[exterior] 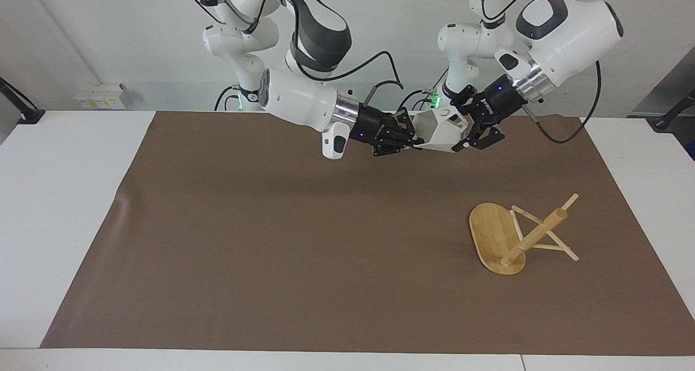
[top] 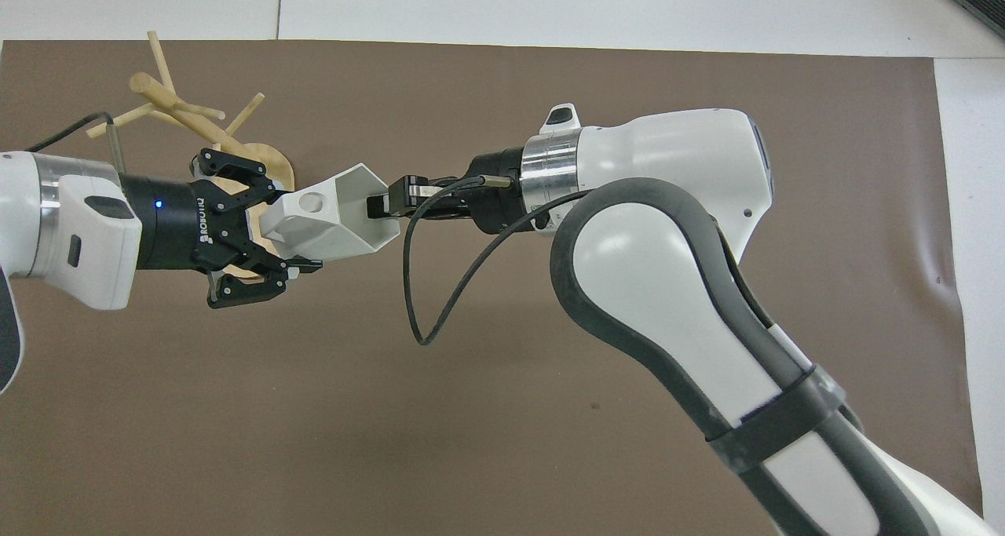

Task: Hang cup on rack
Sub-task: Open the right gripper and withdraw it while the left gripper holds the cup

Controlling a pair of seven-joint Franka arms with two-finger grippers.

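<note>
I see the cup (exterior: 441,130), small and white with flat sides and a blocky handle with a round hole in it; it is up in the air, lying on its side, with the right pincer (exterior: 408,138) at its open mouth and the left pincer (exterior: 471,136) at its handle end. The rack (exterior: 521,235) is light wood with an oval base, a thick post and thin pegs. It lies tipped over on the brown surface (exterior: 271,240), toward the left arm's end.
</note>
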